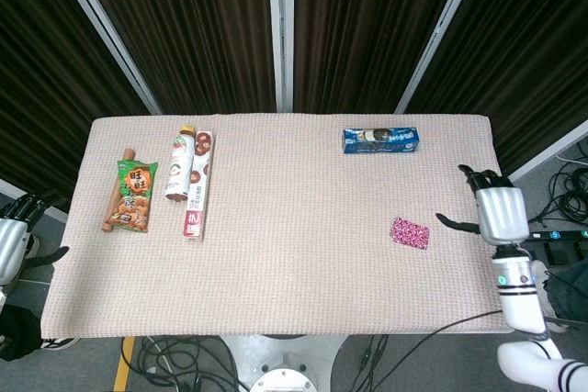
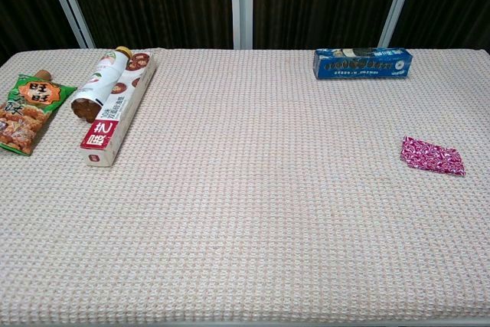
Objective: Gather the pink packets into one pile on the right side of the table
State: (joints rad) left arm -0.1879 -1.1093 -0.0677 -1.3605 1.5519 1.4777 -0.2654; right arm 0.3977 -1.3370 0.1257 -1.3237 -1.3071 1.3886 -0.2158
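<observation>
Now I see my right hand [image 1: 499,211] off the desk's [image 1: 294,291] right edge, fingers [image 1: 448,221] spread and holding nothing. The flat pink patterned packet [image 1: 410,232] lies alone on the right side. A long blue biscuit box [image 1: 381,140] sits well behind it. My left hand [image 1: 13,240] shows at the left edge; I cannot tell its fingers' state.

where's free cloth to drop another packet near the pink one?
Bare cloth all around the pink packet: between it and the blue box, and left across the middle. Crowded only far left: snack bag, bottle, red box.
</observation>
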